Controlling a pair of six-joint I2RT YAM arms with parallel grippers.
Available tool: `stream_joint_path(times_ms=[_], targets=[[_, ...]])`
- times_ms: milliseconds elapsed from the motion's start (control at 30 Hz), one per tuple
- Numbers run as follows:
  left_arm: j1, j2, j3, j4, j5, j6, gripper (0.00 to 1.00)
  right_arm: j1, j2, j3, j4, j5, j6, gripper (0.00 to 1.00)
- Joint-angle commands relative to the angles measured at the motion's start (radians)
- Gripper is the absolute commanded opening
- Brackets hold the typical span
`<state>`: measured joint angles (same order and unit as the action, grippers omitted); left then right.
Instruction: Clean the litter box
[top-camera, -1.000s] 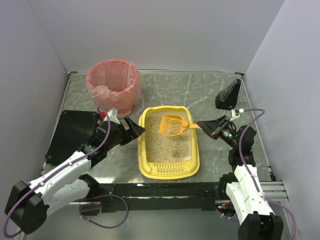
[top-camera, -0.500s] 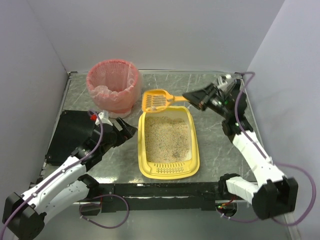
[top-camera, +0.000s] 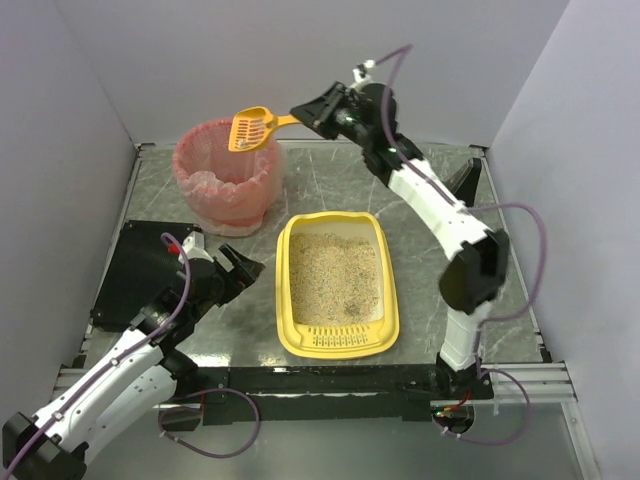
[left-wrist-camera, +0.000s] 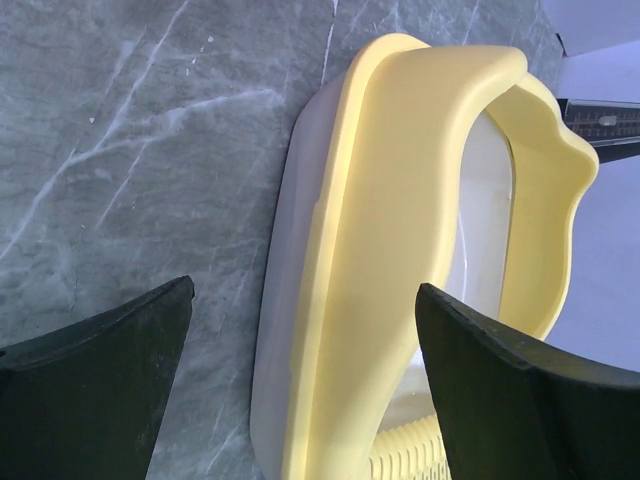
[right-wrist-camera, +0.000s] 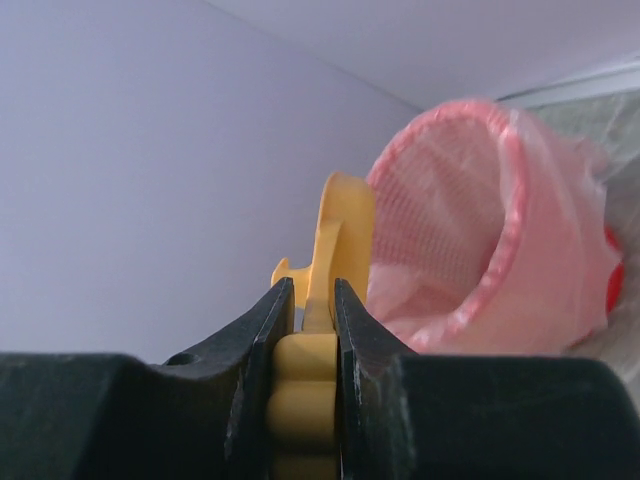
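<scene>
Closest in, the left gripper (top-camera: 238, 268) is parked with its jaws spread wide and nothing in them, just off the left wall of the litter box (top-camera: 284, 290), probably so the tray can be steadied. The box is set mid-table, slotted lip toward the arm bases, and bare marble table (top-camera: 430, 290) is left open on its right and behind it. Farther back, the orange scoop (top-camera: 250, 130) is clamped by its handle in the closed right gripper (top-camera: 298, 114) and held above the pink-lined basket (top-camera: 245, 190) at its far rim, presumably for dumping; little room is left before the back wall
</scene>
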<state>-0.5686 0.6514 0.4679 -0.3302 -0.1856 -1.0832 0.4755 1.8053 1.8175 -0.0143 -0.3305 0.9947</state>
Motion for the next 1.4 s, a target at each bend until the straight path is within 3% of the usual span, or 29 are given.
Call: stream_joint_path(times_ms=[0, 67, 100, 200, 300, 500, 667, 900, 1033, 1200, 1367], targets=[[0.009, -0.041, 0.002, -0.035, -0.015, -0.017, 0.97, 0.069, 0.175, 0.33, -0.151, 0.131, -0.343, 0.0], [0.009, -0.055, -0.002, -0.044, -0.021, -0.017, 0.97, 0.126, 0.262, 0.432, -0.211, 0.207, -0.497, 0.0], [0.01, -0.058, -0.006, -0.046, -0.021, -0.017, 0.97, 0.147, 0.279, 0.474, -0.202, 0.234, -0.665, 0.0], [0.01, -0.067, -0.02, -0.038, -0.022, -0.026, 0.97, 0.199, 0.286, 0.445, -0.156, 0.304, -0.877, 0.0], [0.01, -0.064, -0.028, -0.023, -0.015, -0.03, 0.97, 0.219, 0.233, 0.367, -0.082, 0.329, -0.932, 0.0], [0.012, -0.019, -0.012, 0.028, 0.026, -0.006, 0.97, 0.196, 0.074, 0.238, 0.003, 0.337, -0.773, 0.0], [0.012, 0.017, 0.0, 0.094, 0.084, 0.023, 0.97, 0.17, -0.162, 0.08, -0.033, 0.305, -0.69, 0.0], [0.012, 0.149, 0.034, 0.221, 0.164, 0.086, 0.97, 0.114, -0.662, -0.575, -0.165, 0.364, -0.452, 0.0], [0.01, 0.266, 0.084, 0.284, 0.178, 0.118, 0.97, 0.117, -0.886, -0.8, -0.278, 0.383, -0.303, 0.0], [0.01, 0.376, 0.141, 0.324, 0.205, 0.135, 0.97, 0.12, -0.903, -0.925, -0.354, 0.444, -0.182, 0.0], [0.01, 0.404, 0.153, 0.35, 0.206, 0.129, 0.97, 0.137, -0.79, -0.965, -0.285, 0.467, -0.122, 0.0]])
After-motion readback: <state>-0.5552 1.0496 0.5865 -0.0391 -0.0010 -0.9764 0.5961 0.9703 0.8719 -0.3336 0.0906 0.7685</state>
